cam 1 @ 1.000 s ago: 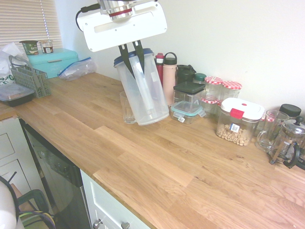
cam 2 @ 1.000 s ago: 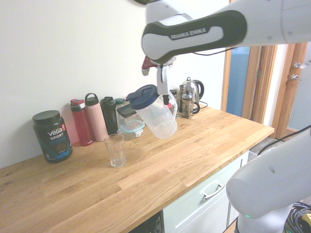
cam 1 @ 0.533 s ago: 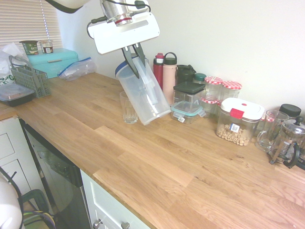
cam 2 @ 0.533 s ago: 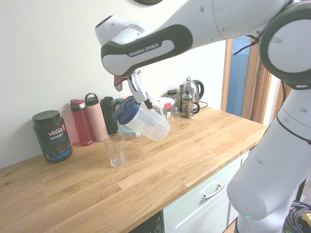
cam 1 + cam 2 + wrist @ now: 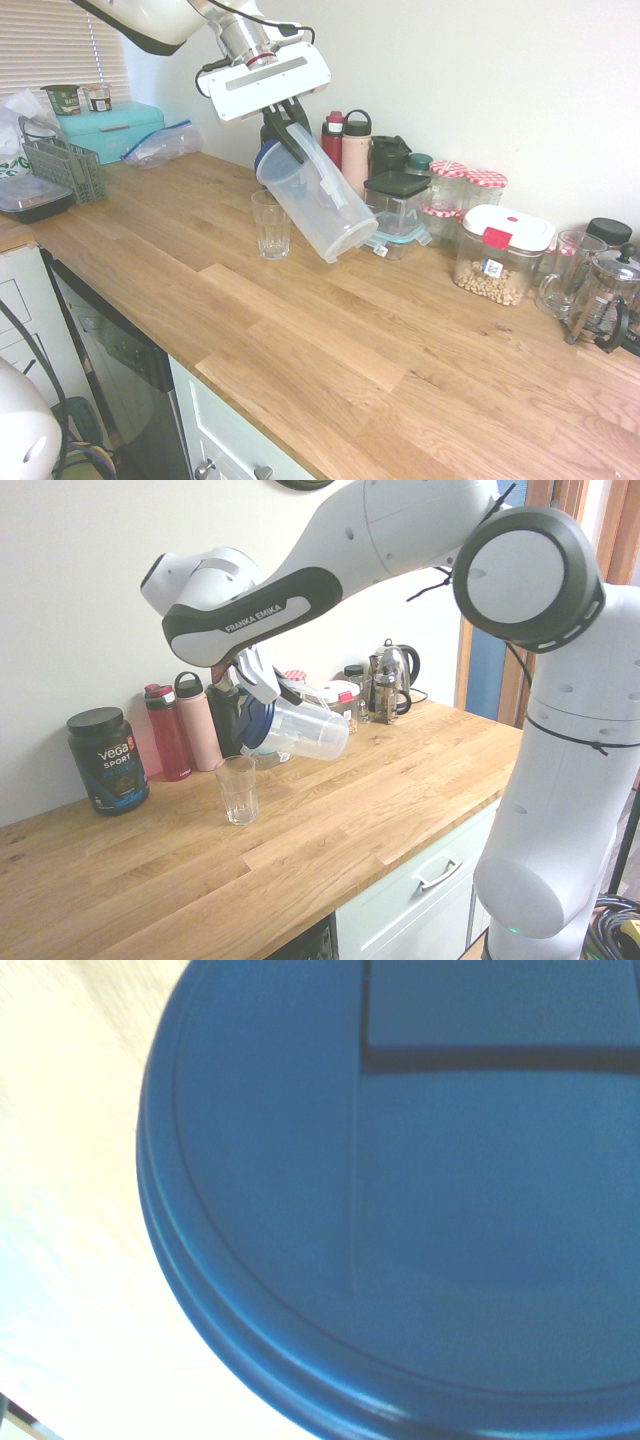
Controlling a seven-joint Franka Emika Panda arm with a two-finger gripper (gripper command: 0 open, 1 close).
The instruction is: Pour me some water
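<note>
A clear plastic pitcher [image 5: 320, 205] [image 5: 305, 730] with a blue lid [image 5: 255, 727] [image 5: 400, 1190] hangs tilted steeply over the wooden counter, lid end pointing toward the glass. My gripper [image 5: 290, 135] [image 5: 258, 678] is shut on the pitcher near its lid. The empty drinking glass [image 5: 271, 224] [image 5: 237, 789] stands upright on the counter just below and beside the lid. No water shows in the pitcher or the glass. The blue lid fills the wrist view.
Bottles [image 5: 355, 160] and storage jars [image 5: 500, 255] line the wall behind the pitcher. A French press [image 5: 605, 295] stands at the far right. A black tub [image 5: 107, 758] sits left of the glass. A teal box [image 5: 105, 128] and a rack [image 5: 65, 165] are at the far counter end.
The arm has swung the pitcher over and tipped it further, from already tilted to lying nearly sideways. Its lid now sits lower, close above the glass.
</note>
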